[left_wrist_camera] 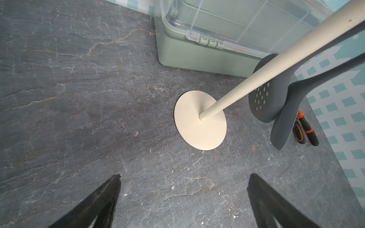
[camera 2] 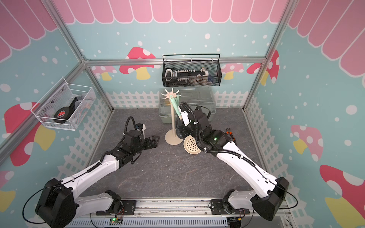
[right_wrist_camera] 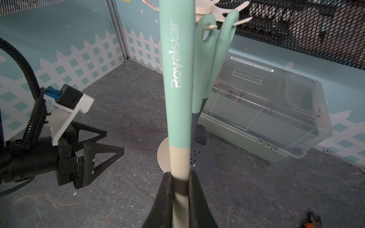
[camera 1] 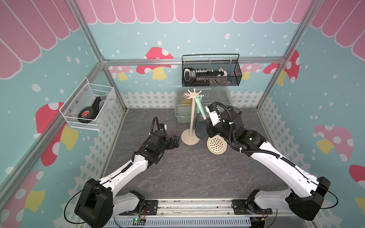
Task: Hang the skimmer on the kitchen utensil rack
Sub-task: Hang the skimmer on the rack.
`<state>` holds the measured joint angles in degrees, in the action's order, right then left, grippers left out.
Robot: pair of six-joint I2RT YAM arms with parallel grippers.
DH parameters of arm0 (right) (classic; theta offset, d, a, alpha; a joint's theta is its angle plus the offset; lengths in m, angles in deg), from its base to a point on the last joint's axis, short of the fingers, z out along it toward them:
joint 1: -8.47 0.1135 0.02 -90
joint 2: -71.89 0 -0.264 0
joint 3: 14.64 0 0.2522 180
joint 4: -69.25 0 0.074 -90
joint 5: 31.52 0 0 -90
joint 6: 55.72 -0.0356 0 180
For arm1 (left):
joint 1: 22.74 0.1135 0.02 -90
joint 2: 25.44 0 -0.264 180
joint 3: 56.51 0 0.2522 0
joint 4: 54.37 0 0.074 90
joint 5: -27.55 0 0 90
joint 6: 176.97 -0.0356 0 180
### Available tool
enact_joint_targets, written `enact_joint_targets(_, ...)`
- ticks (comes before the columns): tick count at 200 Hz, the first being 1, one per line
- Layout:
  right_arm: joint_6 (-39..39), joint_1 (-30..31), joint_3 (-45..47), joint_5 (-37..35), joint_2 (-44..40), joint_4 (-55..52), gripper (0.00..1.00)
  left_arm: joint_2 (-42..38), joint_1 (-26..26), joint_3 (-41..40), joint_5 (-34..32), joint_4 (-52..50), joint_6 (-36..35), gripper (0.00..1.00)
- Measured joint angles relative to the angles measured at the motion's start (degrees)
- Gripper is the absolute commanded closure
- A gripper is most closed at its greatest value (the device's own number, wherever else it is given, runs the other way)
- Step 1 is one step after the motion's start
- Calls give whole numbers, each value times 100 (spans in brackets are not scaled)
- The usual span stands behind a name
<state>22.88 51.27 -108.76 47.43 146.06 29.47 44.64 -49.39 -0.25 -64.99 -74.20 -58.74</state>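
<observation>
My right gripper [right_wrist_camera: 180, 174] is shut on the cream shaft of the skimmer [camera 1: 216, 146]. The skimmer's round perforated head hangs low, just right of the kitchen utensil rack's base [camera 1: 190, 137]. Its mint handle [right_wrist_camera: 177, 79] slants up to the hooks of the rack's top disc [camera 1: 193, 94]. I cannot tell whether the handle's end is on a hook. Two grey utensils with mint handles [right_wrist_camera: 207, 65] hang on the rack. My left gripper [camera 1: 175, 141] is open and holds nothing. It hovers low to the left of the rack's base [left_wrist_camera: 199, 122], apart from it.
A green box with a clear lid [camera 1: 203, 102] stands right behind the rack. A black wire basket [camera 1: 211, 71] hangs on the back wall and a white mesh basket [camera 1: 88, 106] on the left wall. Orange-and-black pliers [left_wrist_camera: 304, 128] lie on the floor right of the rack.
</observation>
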Motion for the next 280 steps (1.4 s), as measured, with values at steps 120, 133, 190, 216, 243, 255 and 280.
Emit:
enact_joint_targets(120, 107, 140, -308, -227, 369, -498, 100, 46, 0, 79, 0, -2, -2, 1)
enact_joint_targets(133, 129, 151, -308, -273, 378, -551, 100, 55, 0, 79, 0, -2, -2, 1)
enact_joint_targets(190, 221, 190, -398, -452, 424, -651, 100, 109, 0, 83, 2, -2, -2, 1)
enact_joint_targets(216, 275, 192, -468, -474, 494, -702, 100, 114, 0, 83, 2, -4, -2, 1)
enact_joint_targets(243, 319, 192, -549, -485, 573, -728, 100, 114, 0, 83, 4, -4, -2, 1)
enact_joint_targets(255, 326, 192, -584, -487, 599, -739, 100, 114, 0, 83, 4, -4, 0, 1)
enact_joint_targets(280, 323, 192, -608, -485, 627, -745, 97, 114, 0, 83, 4, -4, 0, 1)
